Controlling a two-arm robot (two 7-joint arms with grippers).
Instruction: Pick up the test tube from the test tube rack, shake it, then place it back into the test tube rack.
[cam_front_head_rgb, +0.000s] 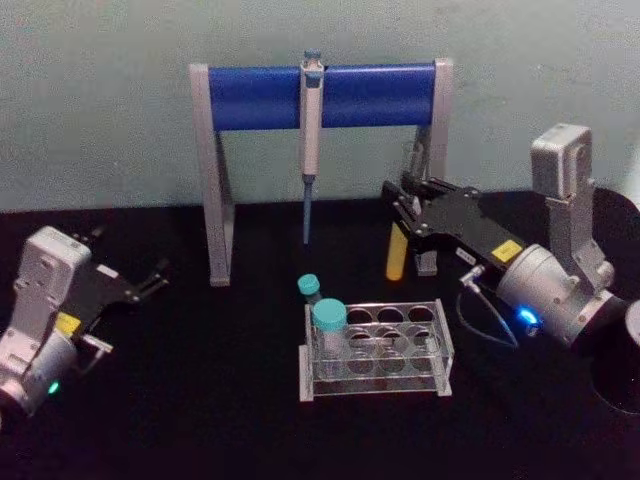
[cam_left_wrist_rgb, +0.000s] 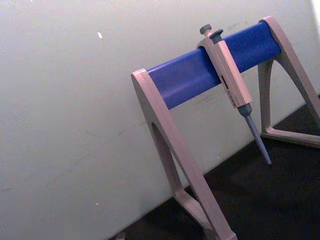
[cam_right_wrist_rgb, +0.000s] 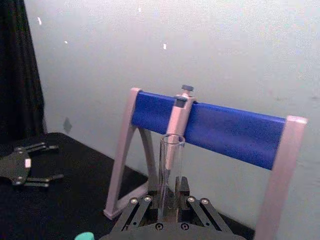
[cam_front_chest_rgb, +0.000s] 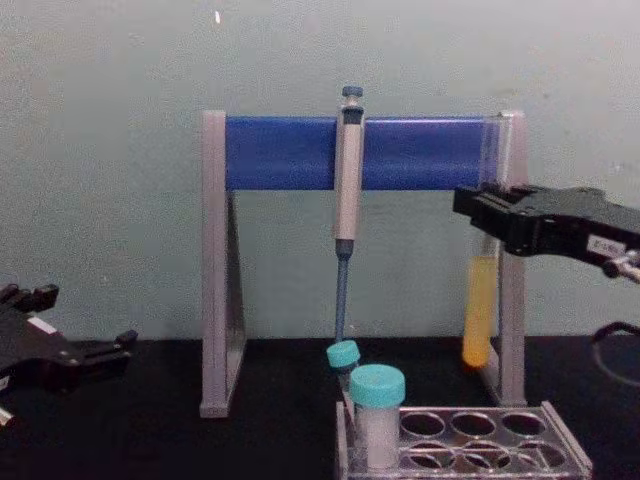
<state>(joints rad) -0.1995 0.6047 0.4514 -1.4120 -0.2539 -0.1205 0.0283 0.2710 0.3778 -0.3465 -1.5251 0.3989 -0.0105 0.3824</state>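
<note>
My right gripper (cam_front_head_rgb: 401, 216) is shut on the test tube (cam_front_head_rgb: 397, 256), a thin clear glass tube with yellow liquid in its lower part. It hangs upright in the air, behind and above the right end of the test tube rack (cam_front_head_rgb: 440, 352), close to the stand's right leg. In the chest view the test tube (cam_front_chest_rgb: 480, 310) hangs below the right gripper (cam_front_chest_rgb: 484, 216), and its bottom is well above the test tube rack (cam_front_chest_rgb: 560, 432). The right wrist view shows the test tube (cam_right_wrist_rgb: 171, 165) open mouth up between the fingers (cam_right_wrist_rgb: 183, 187). My left gripper (cam_front_head_rgb: 150, 280) rests open at the table's left.
A grey-and-blue pipette stand (cam_front_head_rgb: 320, 95) stands behind the rack with a pipette (cam_front_head_rgb: 311, 140) hanging from its bar. Two teal-capped white tubes (cam_front_head_rgb: 329, 325) stand at the rack's left end. The table is black, and a pale wall is behind it.
</note>
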